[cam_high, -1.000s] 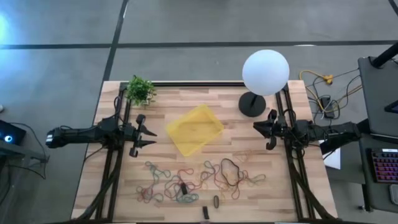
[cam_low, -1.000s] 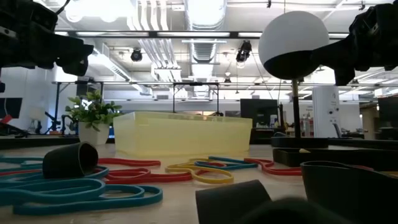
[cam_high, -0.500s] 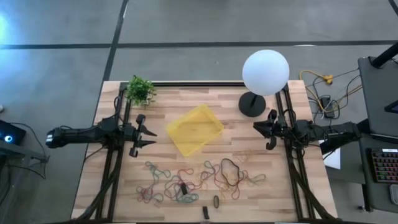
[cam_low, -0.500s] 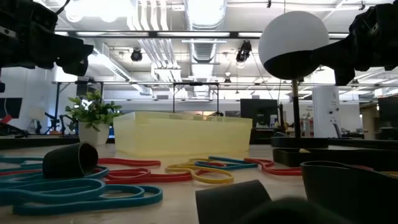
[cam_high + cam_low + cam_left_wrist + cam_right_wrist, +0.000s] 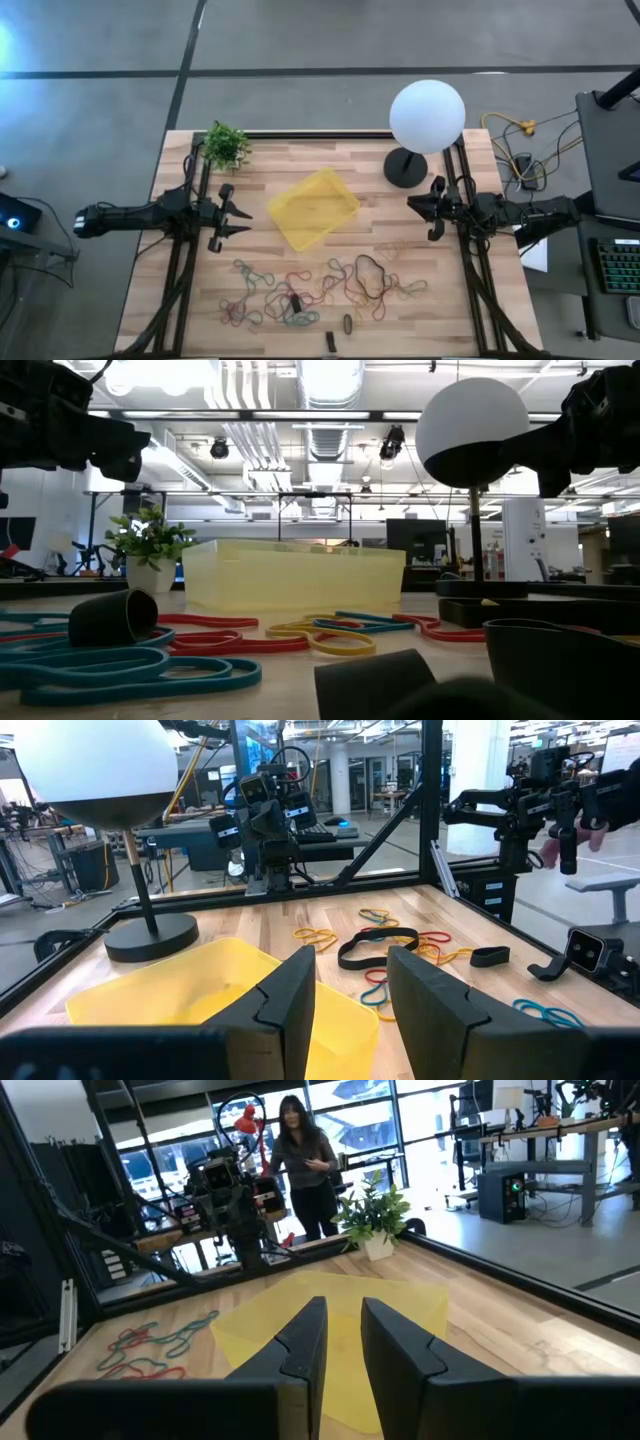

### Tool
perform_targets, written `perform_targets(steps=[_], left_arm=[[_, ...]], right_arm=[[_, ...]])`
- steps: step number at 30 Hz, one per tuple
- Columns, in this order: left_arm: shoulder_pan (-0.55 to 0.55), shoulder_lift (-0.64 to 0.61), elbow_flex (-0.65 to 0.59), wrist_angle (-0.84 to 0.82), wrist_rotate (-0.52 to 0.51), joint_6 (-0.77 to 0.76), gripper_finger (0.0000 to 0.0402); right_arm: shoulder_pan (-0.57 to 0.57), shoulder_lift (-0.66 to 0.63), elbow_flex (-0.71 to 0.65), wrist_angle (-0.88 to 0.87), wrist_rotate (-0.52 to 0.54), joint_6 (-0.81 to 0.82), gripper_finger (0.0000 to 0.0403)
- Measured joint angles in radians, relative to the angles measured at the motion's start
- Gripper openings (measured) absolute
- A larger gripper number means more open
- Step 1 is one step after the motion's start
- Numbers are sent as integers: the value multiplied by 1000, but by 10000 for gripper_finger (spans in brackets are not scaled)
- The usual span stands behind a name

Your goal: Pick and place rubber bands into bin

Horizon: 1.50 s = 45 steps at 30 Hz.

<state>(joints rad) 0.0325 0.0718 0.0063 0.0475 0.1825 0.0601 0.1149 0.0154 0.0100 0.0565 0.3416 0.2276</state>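
Overhead coverage shows the yellow bin (image 5: 312, 208) mid-table, turned diagonally, one corner toward the rubber bands (image 5: 320, 290) scattered along the near edge. Both wrist views show a person (image 5: 305, 1165) beyond the table. Left gripper (image 5: 240, 216) and right gripper (image 5: 412, 206) hover beside the bin, fingers parted, empty.

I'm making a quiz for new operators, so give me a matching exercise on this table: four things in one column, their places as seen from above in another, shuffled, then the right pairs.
Things:
1. bin
2. plant
3. lamp
4. rubber bands

Places:
A. far right corner
B. strewn along the near edge
C. far left corner
D. table's middle, between the two hands

Pairs: 1-D, 2-C, 3-A, 4-B
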Motion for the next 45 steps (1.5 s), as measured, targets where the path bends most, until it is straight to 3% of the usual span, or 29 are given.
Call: perform_targets(steps=[20, 28, 33, 39, 45], left_arm=[[0, 0, 0, 0, 0, 0, 112], [0, 0, 0, 0, 0, 0, 112], [0, 0, 0, 39, 0, 0, 112], [0, 0, 0, 126, 0, -12, 112], [0, 0, 0, 297, 0, -215, 112]], right_arm=[[0, 0, 0, 9, 0, 7, 57], [0, 0, 0, 287, 0, 365, 57], [0, 0, 0, 445, 4, 352, 57], [0, 3, 0, 460, 3, 432, 57], [0, 26, 0, 507, -6, 574, 57]])
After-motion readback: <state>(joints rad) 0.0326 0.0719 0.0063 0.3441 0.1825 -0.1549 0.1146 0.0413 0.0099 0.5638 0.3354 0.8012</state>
